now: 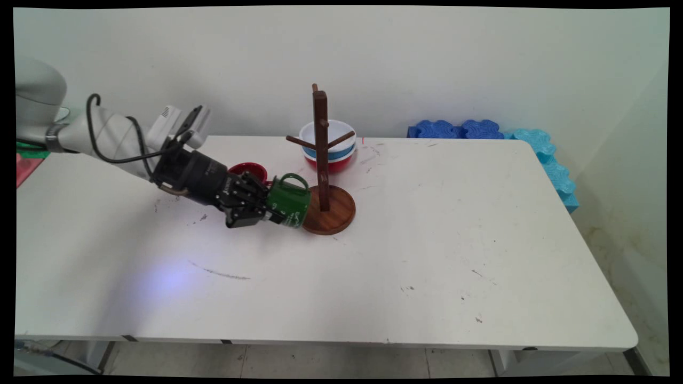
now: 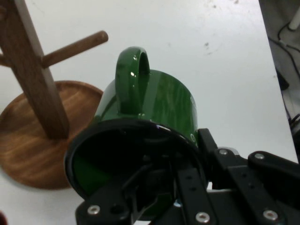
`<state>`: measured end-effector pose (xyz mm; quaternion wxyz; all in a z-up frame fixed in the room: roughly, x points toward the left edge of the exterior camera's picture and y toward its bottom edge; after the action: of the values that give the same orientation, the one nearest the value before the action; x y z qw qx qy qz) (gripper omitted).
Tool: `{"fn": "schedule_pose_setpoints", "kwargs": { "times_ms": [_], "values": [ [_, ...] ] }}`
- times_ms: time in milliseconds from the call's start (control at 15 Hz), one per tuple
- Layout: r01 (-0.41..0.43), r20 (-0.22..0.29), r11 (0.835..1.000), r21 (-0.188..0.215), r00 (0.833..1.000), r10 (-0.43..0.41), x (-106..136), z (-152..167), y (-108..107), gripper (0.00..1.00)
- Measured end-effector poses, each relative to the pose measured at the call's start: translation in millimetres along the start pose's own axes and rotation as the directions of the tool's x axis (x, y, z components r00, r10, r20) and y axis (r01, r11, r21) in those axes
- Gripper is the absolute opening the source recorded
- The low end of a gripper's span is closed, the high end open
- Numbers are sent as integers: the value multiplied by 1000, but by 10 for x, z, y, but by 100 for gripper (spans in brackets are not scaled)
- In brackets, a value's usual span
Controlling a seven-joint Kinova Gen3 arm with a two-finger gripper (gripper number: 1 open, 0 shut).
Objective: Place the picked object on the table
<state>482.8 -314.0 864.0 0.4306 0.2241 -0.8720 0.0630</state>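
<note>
A: What was held by the gripper [image 1: 272, 210]?

B: A green mug [image 1: 288, 201] was clamped by its rim, one finger being seen inside the mouth in the hand view and the other outside the wall. The mug was tipped on its side, left of centre in the main view, with its handle [image 2: 132, 75] turned upward.

A: And what was found around it?

B: A wooden mug tree [image 1: 323, 165] was seen just to its right, the mug's base being at the edge of the tree's round foot [image 1: 333, 210]; whether they touched could not be told. A red cup [image 1: 249, 172] was partly hidden behind the gripper. A stack of bowls [image 1: 328, 145], white over blue over red, was placed behind the tree's post, near the far edge.

A: How was the surface described?

B: A white table [image 1: 427, 256] was shown, marked with scuffs, dark specks and a long grey streak in its lower left part. Its right corners were rounded.

A: And the room?

B: A plain pale wall [image 1: 453, 64] was seen behind the table. Blue foam blocks [image 1: 456, 129] were lined along the far right edge, with lighter blue ones [image 1: 552, 168] running down the right side. A tiled floor [image 1: 320, 362] was visible along the bottom of the frame.
</note>
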Motion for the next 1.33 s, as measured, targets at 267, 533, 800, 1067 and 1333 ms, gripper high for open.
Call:
{"fn": "schedule_pose_setpoints", "kwargs": {
  "times_ms": [267, 533, 800, 1067, 1333],
  "values": [
    [-32, 31, 999, 24, 999, 31, -18, -202, 8, 0],
    [-66, 70, 996, 55, 996, 62, -15, -423, 26, 0],
    [-95, 121, 992, 85, 989, 84, -15, -618, 63, 0],
    [-139, 197, 983, 120, 974, 114, -49, -816, 114, 0],
    [-181, 267, 973, 142, 954, 138, -108, -931, 162, 0]
  ]
}}
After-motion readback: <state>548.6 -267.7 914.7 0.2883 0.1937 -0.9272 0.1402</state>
